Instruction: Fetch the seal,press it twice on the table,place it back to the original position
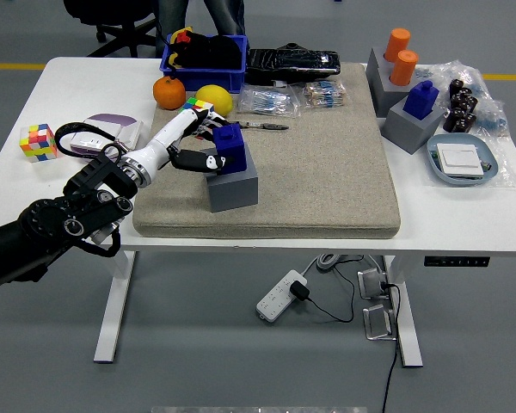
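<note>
Left hand [199, 146] reaching in from lower left over beige mat [327, 172], fingers wrapped around blue seal [230, 148]
Seal upright, lower part sunk in top recess of grey holder block [232, 182]; holder on left part of mat
Thumb on near side of seal, other fingers behind it; grasp not released
Right hand out of frame
Second blue seal [422, 97] in second grey holder [410, 126] at right edge of mat, untouched
Two orange cylinders [402, 55] in grey stand at far right corner of mat
Left of mat on white table [69, 77]: colour cube [37, 142], white-purple device [112, 129]; orange [168, 92] and yellow fruit [213, 99] near blue bin [203, 56]
Light-blue tray [463, 162] with white card at right side of table
Person's legs at far side of table, top of frame, hands not visible
</note>
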